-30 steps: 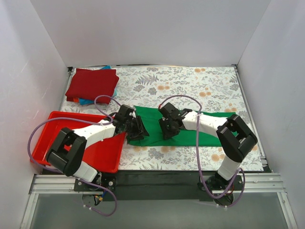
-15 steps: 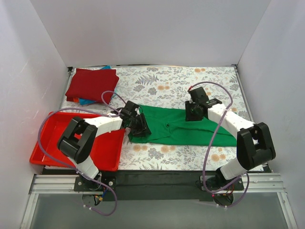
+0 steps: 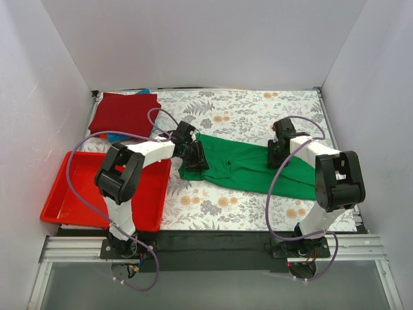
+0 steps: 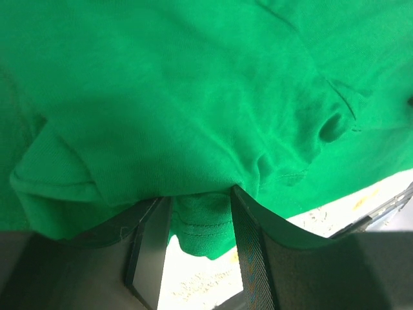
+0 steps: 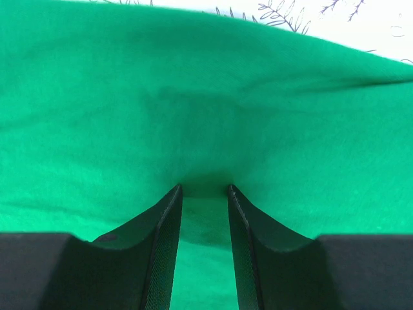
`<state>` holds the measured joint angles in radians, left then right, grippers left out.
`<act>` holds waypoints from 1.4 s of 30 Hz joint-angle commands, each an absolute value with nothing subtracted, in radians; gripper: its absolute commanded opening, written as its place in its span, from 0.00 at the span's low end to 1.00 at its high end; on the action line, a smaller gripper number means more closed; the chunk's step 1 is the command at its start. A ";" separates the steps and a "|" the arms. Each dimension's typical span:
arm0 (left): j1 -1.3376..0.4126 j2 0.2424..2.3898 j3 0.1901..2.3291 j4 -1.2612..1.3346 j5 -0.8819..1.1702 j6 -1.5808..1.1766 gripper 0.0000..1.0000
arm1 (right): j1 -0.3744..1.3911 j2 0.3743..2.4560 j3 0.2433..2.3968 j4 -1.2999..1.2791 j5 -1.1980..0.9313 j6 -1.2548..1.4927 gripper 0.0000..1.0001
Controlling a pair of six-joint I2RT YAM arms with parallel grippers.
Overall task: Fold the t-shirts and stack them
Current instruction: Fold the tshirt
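Blue shirt mostly hidden under dark red shirt; green shirt overruns wrist-view edges.

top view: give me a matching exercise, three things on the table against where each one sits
Things:
1. green t-shirt
2. dark red t-shirt
3. red tray

Places:
A. folded in the far left corner
B. at the near left edge
C. spread across the middle

Pairs: 1-C, 2-A, 3-B
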<state>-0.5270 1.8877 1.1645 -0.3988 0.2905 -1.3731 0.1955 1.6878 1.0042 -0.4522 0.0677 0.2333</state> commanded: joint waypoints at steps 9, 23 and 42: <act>-0.403 2.138 1.498 -0.630 0.135 -1.141 0.41 | 0.189 1.649 0.921 -0.597 0.088 0.230 0.41; -0.397 2.510 2.139 -0.793 0.103 -1.115 0.41 | 0.232 1.500 0.840 -0.624 -0.011 0.278 0.41; -0.529 2.216 1.925 -0.584 0.224 -1.321 0.42 | 0.232 1.457 0.874 -0.652 -0.095 0.207 0.41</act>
